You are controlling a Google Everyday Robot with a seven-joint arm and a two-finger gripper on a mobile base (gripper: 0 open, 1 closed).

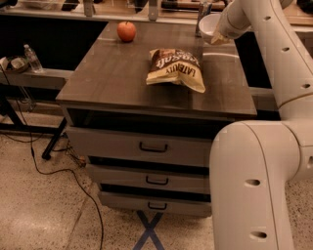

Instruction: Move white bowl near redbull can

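- The chip bag (176, 68), brown and cream, lies flat near the middle of the dark wooden surface (117, 83). It serves as the reference for all positions below.
- The white bowl (206, 24) is behind the bag and to its right, over the far edge of the surface. Its opening is tilted towards the camera.
- The redbull can (202, 10) stands upright directly behind the bowl, further from the bag. The bowl covers its lower part.
- The tool (216, 38) is at the bowl's right rim, behind and right of the bag. The white arm reaches it from the upper right.
- Tool state: closed. The bowl is lifted, not resting.
- The red apple (126, 31) stands behind the bag to its left, well apart from the bowl.
- Three closed drawers (153, 146) sit below the bag, under the surface.
- A water bottle (33, 57) stands far left of the bag on a lower ledge.
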